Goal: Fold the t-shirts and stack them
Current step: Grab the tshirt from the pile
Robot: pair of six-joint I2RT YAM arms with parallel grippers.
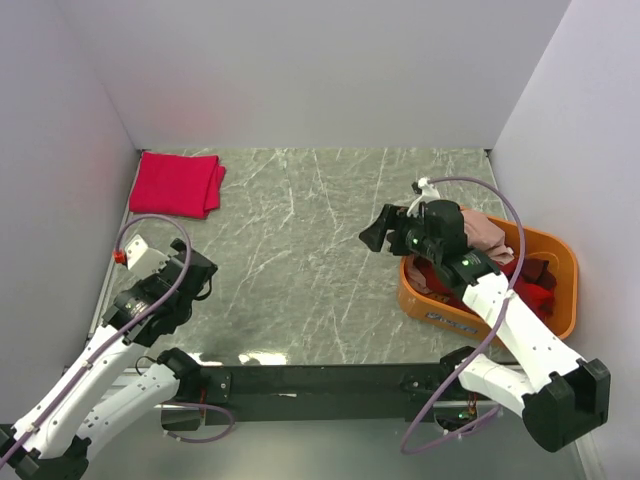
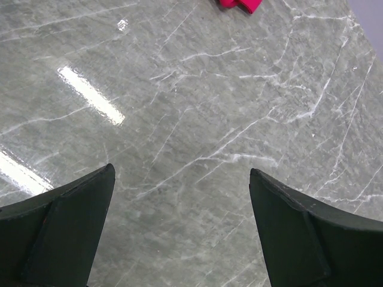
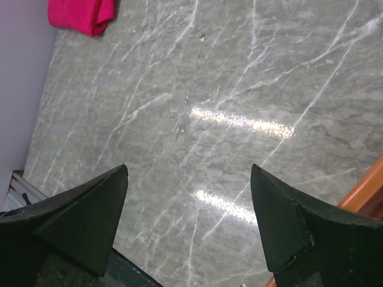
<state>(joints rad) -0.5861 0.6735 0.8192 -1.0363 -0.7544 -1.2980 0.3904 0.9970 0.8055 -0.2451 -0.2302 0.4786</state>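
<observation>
A folded crimson-pink t-shirt lies at the far left corner of the marble table; it also shows in the right wrist view and its edge in the left wrist view. A dusty-pink t-shirt and dark red t-shirts are heaped in the orange tub at the right. My right gripper is open and empty, above the table just left of the tub. My left gripper is open and empty over the near left of the table.
White walls close in the table on the left, back and right. The tub's orange rim shows at the right edge of the right wrist view. A black rail runs along the near table edge between the arm bases.
</observation>
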